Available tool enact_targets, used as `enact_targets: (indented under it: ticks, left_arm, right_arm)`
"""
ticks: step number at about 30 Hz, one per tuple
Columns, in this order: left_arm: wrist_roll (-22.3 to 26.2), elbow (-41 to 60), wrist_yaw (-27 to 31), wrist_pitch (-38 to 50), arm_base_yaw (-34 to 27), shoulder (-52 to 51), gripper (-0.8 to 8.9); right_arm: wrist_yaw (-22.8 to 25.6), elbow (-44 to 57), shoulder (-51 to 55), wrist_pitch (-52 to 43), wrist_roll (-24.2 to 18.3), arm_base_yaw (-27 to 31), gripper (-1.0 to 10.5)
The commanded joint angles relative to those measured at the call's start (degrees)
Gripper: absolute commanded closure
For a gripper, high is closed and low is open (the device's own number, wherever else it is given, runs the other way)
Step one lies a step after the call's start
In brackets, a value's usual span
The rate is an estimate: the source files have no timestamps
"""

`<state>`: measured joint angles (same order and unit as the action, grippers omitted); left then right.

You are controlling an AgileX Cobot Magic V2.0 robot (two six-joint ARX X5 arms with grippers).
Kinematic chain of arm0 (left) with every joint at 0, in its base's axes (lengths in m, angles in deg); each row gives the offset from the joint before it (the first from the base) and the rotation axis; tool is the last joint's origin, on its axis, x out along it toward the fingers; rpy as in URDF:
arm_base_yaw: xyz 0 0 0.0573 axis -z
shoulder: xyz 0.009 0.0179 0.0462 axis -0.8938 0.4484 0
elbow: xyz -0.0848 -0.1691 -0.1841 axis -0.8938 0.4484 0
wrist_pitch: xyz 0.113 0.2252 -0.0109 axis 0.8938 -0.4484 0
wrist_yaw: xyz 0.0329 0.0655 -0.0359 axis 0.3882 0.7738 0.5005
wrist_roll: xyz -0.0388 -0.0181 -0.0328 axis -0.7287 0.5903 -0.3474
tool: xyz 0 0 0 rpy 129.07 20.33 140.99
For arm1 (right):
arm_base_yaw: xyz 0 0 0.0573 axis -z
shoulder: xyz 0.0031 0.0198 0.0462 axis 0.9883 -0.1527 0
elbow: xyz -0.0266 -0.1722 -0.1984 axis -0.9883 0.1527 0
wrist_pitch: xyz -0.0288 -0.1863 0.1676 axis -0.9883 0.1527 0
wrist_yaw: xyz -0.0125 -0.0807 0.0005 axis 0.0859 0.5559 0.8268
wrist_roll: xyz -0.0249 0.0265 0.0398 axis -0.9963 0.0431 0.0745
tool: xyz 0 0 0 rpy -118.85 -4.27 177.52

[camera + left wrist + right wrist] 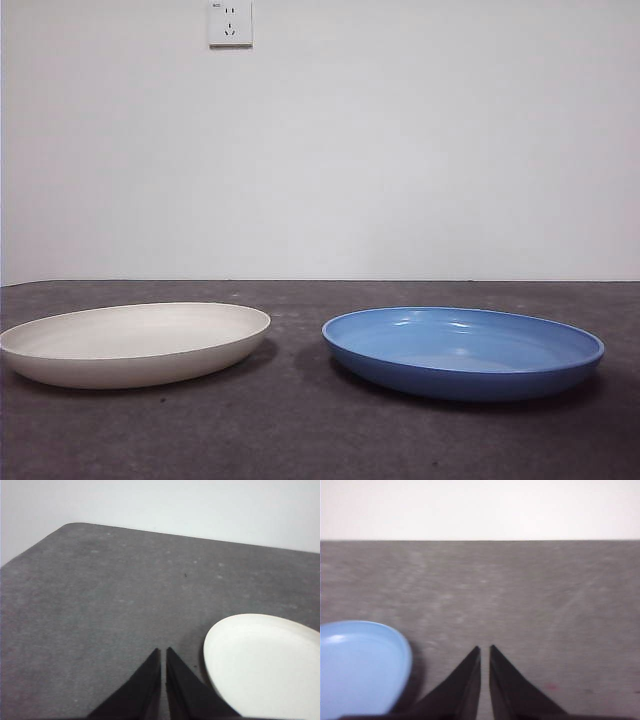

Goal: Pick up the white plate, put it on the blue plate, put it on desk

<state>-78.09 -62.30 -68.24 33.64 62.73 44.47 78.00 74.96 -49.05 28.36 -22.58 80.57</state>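
Not started yet: white plate (pixel 135 343) lower left, blue plate (pixel 463 351) lower right, apart on desk (pixel 300 430). Left claw (pixel 163 652) and right claw (pixel 484 650) closed, empty. Next: open left claw, grab white rim

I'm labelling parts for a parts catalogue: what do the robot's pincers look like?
Only the wrist views show them. The left pincer and right pincer each have two plain matte black jaws, wedge-shaped and tapering to sharp points. No cables, markings or arm links are visible.

Cream white plate (pixel 135 344), glossy mid-blue blue plate (pixel 463 352), mottled grey-brown desk (pixel 300 430)
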Motion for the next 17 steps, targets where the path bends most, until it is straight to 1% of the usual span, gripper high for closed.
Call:
enact_targets:
  ticks: [1,4,9,12,15,17]
  left_arm:
    - [-2.27,-0.07,-1.11,0.85,0.02,0.04,7.97]
    - [-7.26,-1.84,-1.99,0.7,0.94,0.46,7.97]
    - [-11.13,-5.01,-2.45,1.09,3.93,2.69,7.96]
    - [-14.47,-7.54,-2.45,2.36,5.33,4.94,7.96]
    - [-14.36,-11.1,-2.45,2.01,6.21,7.43,7.96]
    - [-13.35,-14.16,-2.6,0.92,6.58,9.49,7.96]
  right_arm:
    - [-1.9,-0.24,0.13,-0.74,8.22,0.02,9.4]
    - [-2.27,-1.88,0.07,-0.79,14.14,0.02,9.4]
    - [-4.04,-5.75,-0.22,-0.94,21.4,-0.02,9.4]
    - [-6.03,-9.03,-1.84,-0.55,23.39,-0.04,9.4]
    - [-6.58,-13.18,-4.59,1.44,23.96,-0.04,9.4]
    - [-7.67,-16.7,-7.02,4.0,24.09,-0.02,9.4]
